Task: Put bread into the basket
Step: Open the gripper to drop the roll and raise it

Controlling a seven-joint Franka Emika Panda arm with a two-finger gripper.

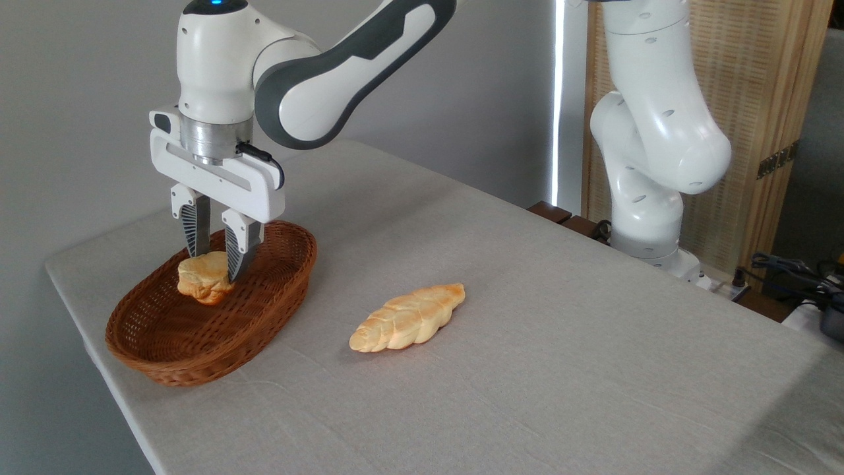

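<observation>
My gripper [216,264] points down at a slight tilt over the left half of the basket [277,297], its two ribbed fingers [196,231] pressed against either side of the bread [204,277]; the bun fills the gap between them, so I am pinching it rather than standing spread; the left finger meets its upper left shoulder, the right finger crosses in front of its right edge. The bread is a chunky, roundish lump with little of a long axis to speak of; if anything it is a touch wider than it is tall, its pale lumpy top turned up toward my palm and its deeper orange underside facing down into the basket. It sits within the basket's rim, low against the woven interior; whether it rests on the floor of the basket or hangs just above it, I cannot tell.

The basket is an oval of reddish-brown wicker, its long axis running from near left to far right; it stands at the left end of the table [527,330], close to the edge. To its right, apart from it on the grey cloth, lies a braided loaf [407,318], pale golden, leaf-shaped, its long axis also slanting from near left up to far right. Behind, my arm [343,59] arches back toward its white base [653,198] at the table's far right side.
</observation>
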